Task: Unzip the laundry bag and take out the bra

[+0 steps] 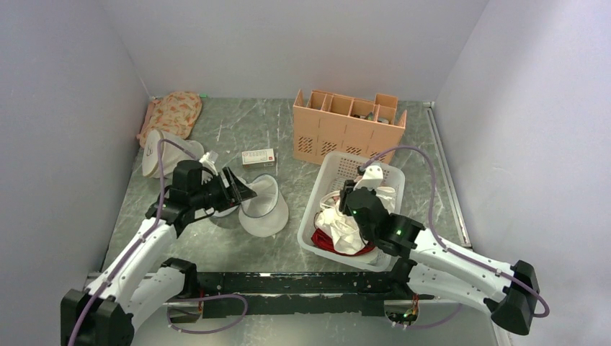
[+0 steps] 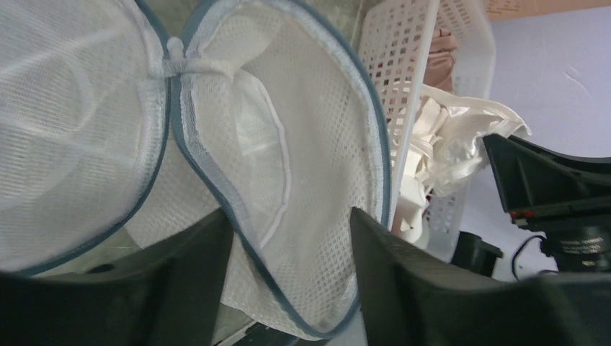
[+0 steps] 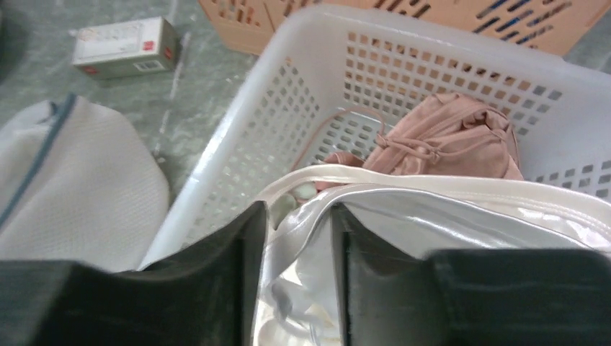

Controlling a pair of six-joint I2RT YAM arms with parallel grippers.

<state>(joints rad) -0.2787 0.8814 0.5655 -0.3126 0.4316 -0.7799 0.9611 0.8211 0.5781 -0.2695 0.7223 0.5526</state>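
The laundry bag lies unzipped on the table left of centre, its two white mesh halves with grey zipper rims spread apart in the left wrist view. My left gripper is open, its jaws standing wide on either side of the edge of one mesh half. My right gripper is over the white basket and partly open around the shiny white bra, which hangs bunched in the basket. A thin strap loops above its fingers.
A pink garment and a red garment lie in the basket. An orange divided organiser stands behind it. A small box, a cream-white bag and a floral pouch lie at the back left.
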